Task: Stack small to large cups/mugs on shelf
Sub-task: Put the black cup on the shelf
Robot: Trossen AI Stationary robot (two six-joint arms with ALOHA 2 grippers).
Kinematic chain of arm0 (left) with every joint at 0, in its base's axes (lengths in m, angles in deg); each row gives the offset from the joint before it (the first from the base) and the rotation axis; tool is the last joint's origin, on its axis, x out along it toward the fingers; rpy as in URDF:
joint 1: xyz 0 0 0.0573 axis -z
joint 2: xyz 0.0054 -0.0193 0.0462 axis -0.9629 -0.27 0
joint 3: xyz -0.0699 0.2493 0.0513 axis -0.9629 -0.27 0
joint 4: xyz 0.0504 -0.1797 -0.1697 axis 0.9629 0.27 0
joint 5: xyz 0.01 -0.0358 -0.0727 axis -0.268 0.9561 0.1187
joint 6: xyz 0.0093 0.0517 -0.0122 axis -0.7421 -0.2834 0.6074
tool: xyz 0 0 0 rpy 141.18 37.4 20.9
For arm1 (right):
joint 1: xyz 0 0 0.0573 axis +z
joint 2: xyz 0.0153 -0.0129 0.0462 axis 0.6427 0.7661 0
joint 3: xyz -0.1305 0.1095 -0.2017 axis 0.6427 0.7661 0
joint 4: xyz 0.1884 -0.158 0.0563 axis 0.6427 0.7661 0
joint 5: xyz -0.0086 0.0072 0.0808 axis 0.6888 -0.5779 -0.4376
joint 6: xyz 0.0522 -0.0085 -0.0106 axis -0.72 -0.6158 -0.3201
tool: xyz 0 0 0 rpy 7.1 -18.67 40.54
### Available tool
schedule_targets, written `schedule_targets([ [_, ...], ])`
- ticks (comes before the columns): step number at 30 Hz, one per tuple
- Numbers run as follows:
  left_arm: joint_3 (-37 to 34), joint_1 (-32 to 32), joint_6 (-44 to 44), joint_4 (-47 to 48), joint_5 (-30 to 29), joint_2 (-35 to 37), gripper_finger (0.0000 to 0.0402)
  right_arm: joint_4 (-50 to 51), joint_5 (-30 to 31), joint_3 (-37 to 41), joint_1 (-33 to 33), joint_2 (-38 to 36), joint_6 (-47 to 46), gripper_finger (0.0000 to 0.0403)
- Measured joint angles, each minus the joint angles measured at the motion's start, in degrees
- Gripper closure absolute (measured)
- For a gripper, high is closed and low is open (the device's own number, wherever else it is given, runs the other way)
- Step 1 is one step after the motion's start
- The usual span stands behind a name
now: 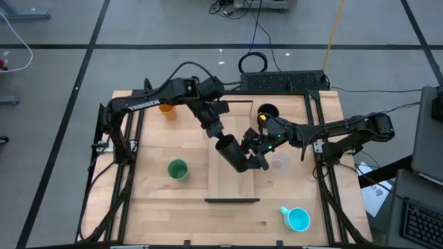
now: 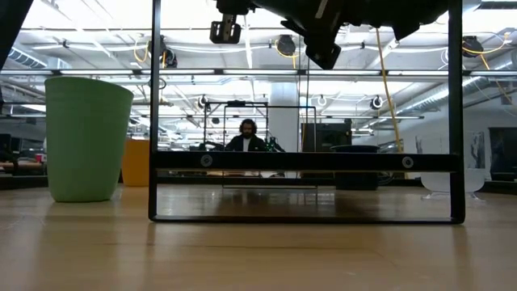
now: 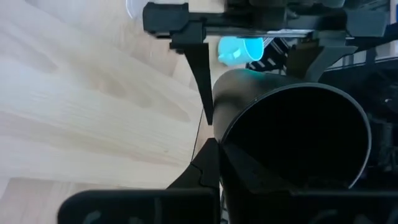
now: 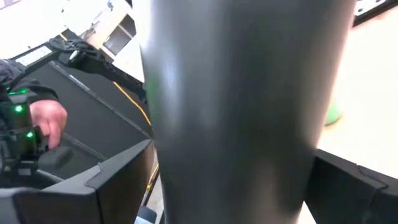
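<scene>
Above the shelf (image 1: pixel 232 190), the tall black cup (image 1: pixel 234 155) hangs tilted, with my left gripper (image 1: pixel 220 137) shut on its mouth end. My right gripper (image 1: pixel 256 153) is open, a finger on either side of the cup's base end (image 4: pixel 236 93); I cannot tell whether they touch it. The orange cup (image 1: pixel 168 108) stands at the far left of the table and the green cup (image 1: pixel 178 169) left of the shelf. The dark mug (image 1: pixel 268 111) is at the far right. The clear cup (image 1: pixel 279 161) stands right of the shelf, and the blue mug (image 1: pixel 297 218) is near right. My left gripper holds the tall black cup by its rim (image 3: pixel 225 144), coming slanting down from the table's far left. One finger (image 3: pixel 205 167) lies outside the wall; a dark shape inside the mouth looks like the other. The cup is lifted clear and tilted, its base toward the right gripper.
The shelf's black frame (image 2: pixel 307 162) fills the low view, with the green cup (image 2: pixel 87 137) to its left. A black unit (image 1: pixel 284 81) sits at the table's far edge. A person sits beyond the table, and a hand (image 4: pixel 46 121) shows in the right wrist view.
</scene>
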State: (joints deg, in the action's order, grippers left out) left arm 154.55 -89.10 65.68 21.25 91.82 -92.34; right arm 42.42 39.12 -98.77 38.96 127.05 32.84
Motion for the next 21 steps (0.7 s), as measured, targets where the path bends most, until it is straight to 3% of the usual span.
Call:
schedule_targets([
  [7, 0.0, 0.9, 0.4, -0.8, 2.1, -2.1, 0.0402, -1.3, -0.2, 0.0, 0.0, 0.2, 0.1, 0.0051],
  [16, 0.0, 1.2, 2.0, -3.6, 3.6, -2.3, 0.0401, -2.0, -1.6, 0.0, 0.0, 0.3, -0.4, 0.0121],
  [21, 0.0, 1.3, 2.4, -3.6, 3.0, -2.3, 0.0395, -2.1, -1.6, 0.0, 0.0, 0.3, -0.3, 0.0122],
])
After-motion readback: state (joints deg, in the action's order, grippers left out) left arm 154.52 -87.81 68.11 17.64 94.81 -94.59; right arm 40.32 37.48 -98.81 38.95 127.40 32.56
